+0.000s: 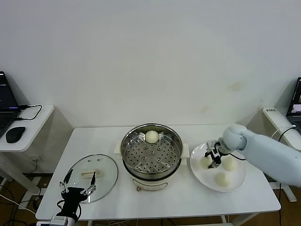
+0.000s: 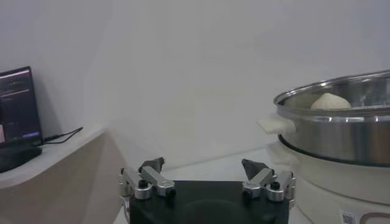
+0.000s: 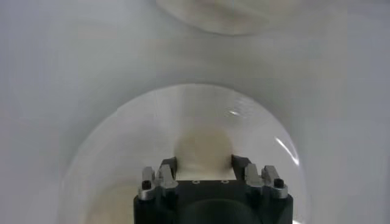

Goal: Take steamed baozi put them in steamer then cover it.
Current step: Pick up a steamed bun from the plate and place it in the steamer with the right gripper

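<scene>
White table (image 1: 188,197); right tool (image 1: 212,159) clamps plate baozi (image 3: 204,149), wrist-only; left tool (image 1: 77,182) spread wide.

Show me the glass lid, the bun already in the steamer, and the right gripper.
glass lid (image 1: 104,175): head view, bare glass right of its handle.
bun in the steamer (image 1: 151,136): head view, top of the bun.
right gripper (image 1: 211,159): head view, between its fingertips, at a plate bun.

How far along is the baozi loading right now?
One baozi already sits in the steamer. The right gripper is closing around another baozi on the plate; two more wait there. The glass lid lies on the table near the idle, open left gripper.
</scene>
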